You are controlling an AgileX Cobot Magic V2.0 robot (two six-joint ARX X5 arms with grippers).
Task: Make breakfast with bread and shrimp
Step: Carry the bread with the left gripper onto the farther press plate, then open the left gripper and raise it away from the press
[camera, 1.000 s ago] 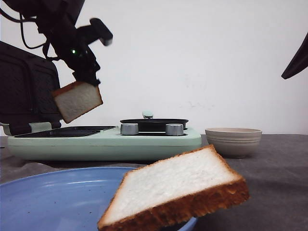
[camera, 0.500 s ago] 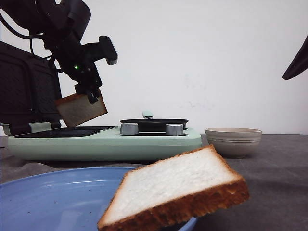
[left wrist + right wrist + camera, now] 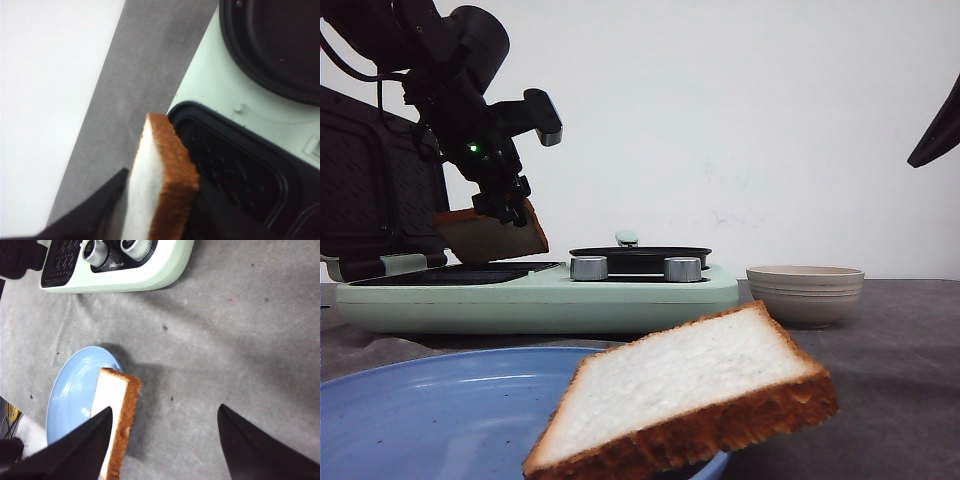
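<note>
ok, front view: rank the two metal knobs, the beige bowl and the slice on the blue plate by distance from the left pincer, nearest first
1. Knobs on the green cooker's front, just right of the left pincer, which holds a bread slice over the grill plate.
2. Slice on the blue plate, in the foreground, lower right.
3. Beige bowl, far right on the table.

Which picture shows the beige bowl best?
The front view shows the beige bowl best: its whole side is visible, standing on the grey table to the right of the green cooker. The left wrist view and the right wrist view do not show the bowl at all.
</note>
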